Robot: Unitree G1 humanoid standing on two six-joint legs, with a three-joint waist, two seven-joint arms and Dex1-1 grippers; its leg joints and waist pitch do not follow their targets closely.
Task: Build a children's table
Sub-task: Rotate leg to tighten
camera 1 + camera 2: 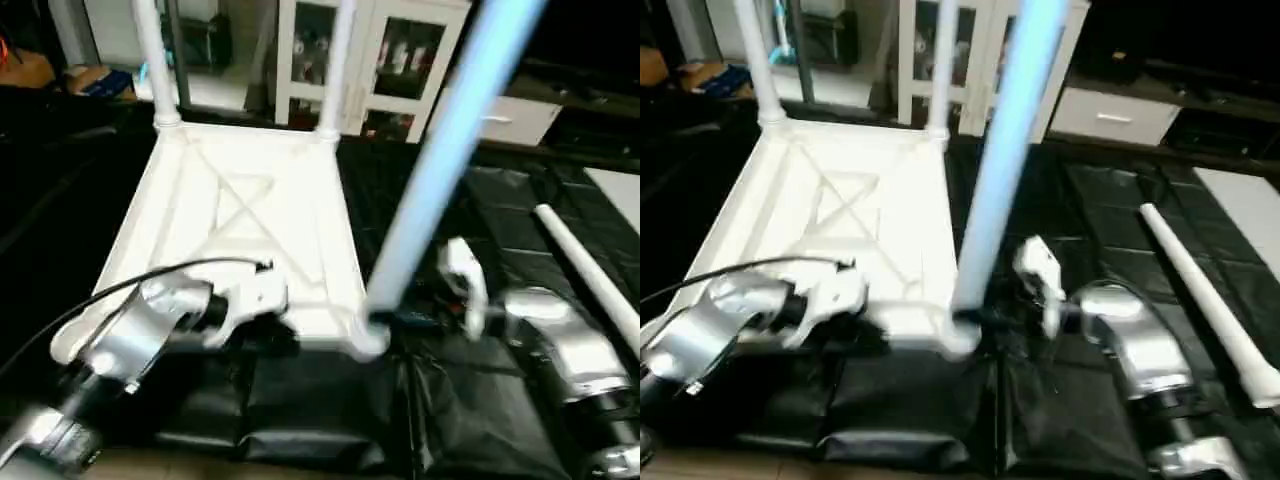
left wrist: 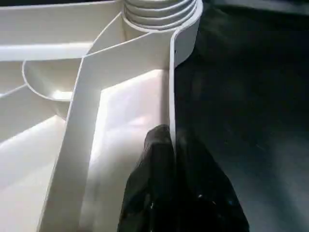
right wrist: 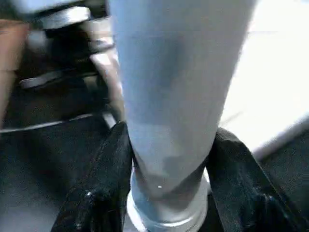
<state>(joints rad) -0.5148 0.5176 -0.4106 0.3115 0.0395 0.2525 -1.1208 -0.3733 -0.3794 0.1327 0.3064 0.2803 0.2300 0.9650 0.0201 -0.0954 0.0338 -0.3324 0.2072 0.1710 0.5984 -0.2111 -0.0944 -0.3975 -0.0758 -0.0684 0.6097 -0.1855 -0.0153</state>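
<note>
The white table top (image 1: pixel 240 220) lies upside down on a black cover, its X ribs facing up. Two white legs (image 1: pixel 152 60) (image 1: pixel 338 60) stand in its far corner sockets. A third leg (image 1: pixel 450 140) rises tilted from the near right corner socket (image 1: pixel 368 342). My right gripper (image 3: pixel 171 133) is shut on this leg just above its base, one black finger on each side. My left gripper (image 2: pixel 169 145) is shut on the top's near rim (image 2: pixel 170 87), close to that same corner. Another leg (image 1: pixel 590 270) lies loose on the cover to the right.
A white cabinet with glass doors (image 1: pixel 400 50) and a low white drawer unit (image 1: pixel 520 115) stand behind the work. A white panel (image 1: pixel 620 195) shows at the right edge. A black cable (image 1: pixel 150 280) arcs over my left forearm.
</note>
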